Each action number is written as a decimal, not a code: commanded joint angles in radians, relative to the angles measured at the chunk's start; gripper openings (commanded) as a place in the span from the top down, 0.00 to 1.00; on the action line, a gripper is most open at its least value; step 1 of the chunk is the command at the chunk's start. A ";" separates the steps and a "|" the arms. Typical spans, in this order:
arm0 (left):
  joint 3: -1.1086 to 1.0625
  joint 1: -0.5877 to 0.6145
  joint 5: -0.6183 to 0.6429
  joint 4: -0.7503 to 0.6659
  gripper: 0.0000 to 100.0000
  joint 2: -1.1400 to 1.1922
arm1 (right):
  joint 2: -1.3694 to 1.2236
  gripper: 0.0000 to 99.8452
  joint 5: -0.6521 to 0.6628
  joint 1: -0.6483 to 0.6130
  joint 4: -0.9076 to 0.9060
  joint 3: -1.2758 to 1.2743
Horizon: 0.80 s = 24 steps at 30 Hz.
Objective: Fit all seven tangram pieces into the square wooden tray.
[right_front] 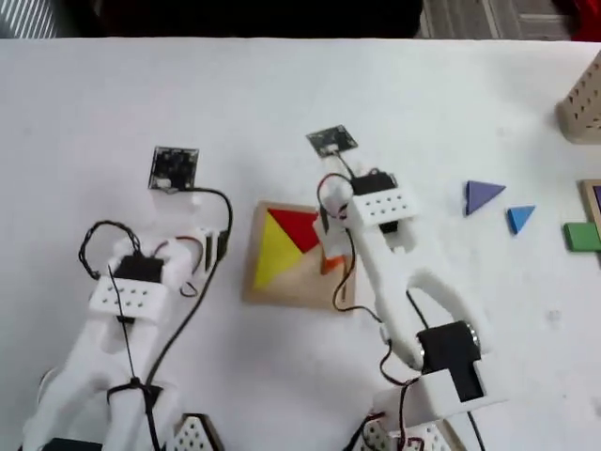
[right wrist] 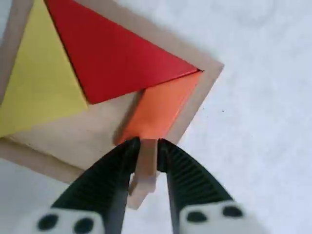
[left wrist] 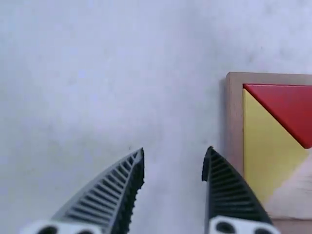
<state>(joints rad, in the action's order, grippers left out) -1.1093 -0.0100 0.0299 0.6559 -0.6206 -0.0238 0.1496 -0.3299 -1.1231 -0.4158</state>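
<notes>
Right wrist view: the right gripper (right wrist: 145, 142) pinches the flat orange piece in the square wooden tray (right wrist: 195, 100), maybe to steady it. The left gripper (left wrist: 173, 156) waits, spread apart.

White table (right_front: 113, 94), holed wooden block (right_front: 584, 103)
We see the table spread wide across the high view. At two o'clock, against the right edge, stands the pale block, dotted with rows of small holes. At twelve o'clock a dark strip of room (right_front: 235, 17) lies beyond the table's far edge.
</notes>
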 commanded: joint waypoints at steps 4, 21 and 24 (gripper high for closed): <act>0.057 0.008 0.012 -0.014 0.79 -0.025 | 0.008 0.97 -0.005 -0.010 0.065 -0.014; 0.057 0.008 0.011 -0.015 0.79 -0.025 | 0.061 0.71 -0.002 -0.067 -0.076 0.040; 0.055 0.008 0.011 -0.015 0.79 -0.025 | 0.093 0.76 0.032 -0.058 -0.105 0.040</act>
<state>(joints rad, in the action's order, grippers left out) -1.1093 -0.0100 0.0299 0.6559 -0.6206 0.0054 0.1496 -0.3928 -1.1999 -0.4219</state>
